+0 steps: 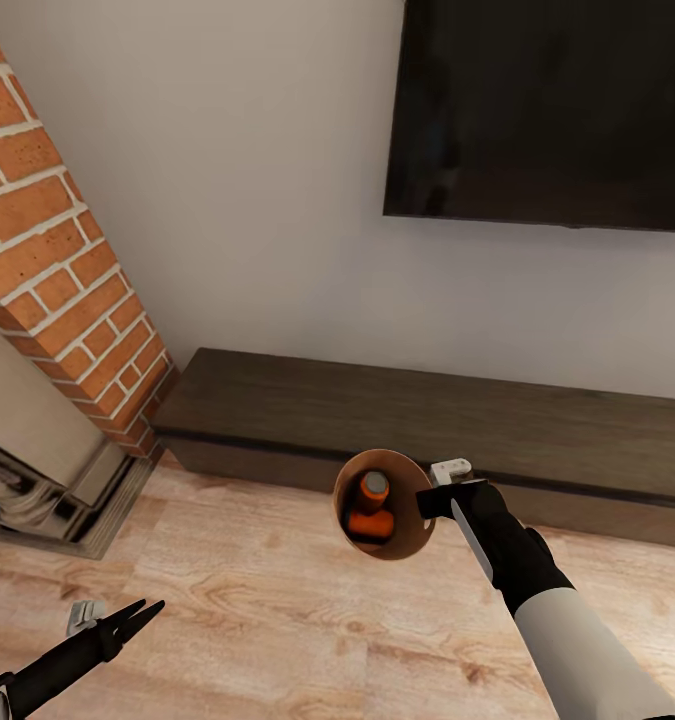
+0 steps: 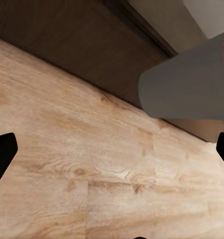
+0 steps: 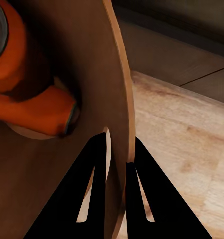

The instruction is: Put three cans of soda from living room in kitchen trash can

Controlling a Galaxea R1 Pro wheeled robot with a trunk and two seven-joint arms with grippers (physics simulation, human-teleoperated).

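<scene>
Soda cans: two orange cans lie inside the bin; one stands roughly upright [image 1: 375, 490] with its grey top showing; the other [image 1: 369, 524] lies on its side below it, touching it; in the right wrist view both orange bodies [image 3: 22, 94] press together against the bin's inner wall
Trash can: brown copper-toned bin [image 1: 411, 520], held off the floor and tilted so its mouth faces the head camera; dark inside; it hangs in front of the low cabinet
Right tool: [image 1: 429, 503] its two black fingers [image 3: 92, 184] are closed on the bin's rim [image 3: 123, 99], one inside the wall and one outside; the black wrist and white forearm run down to the lower right of the head view
Left tool: [image 1: 142, 612] low at the left, over the floor; its black fingers stand apart and hold nothing; the left wrist view shows fingertips [image 2: 2, 154] wide at either edge
Floor: light wood planks [image 1: 257, 620]
Cabinet: long, dark, low [image 1: 537, 440], against the wall
Television: black and flat [image 1: 547, 110], on the wall above the cabinet
Chimney: red brick [image 1: 47, 250], at the left, with a grey hearth below
</scene>
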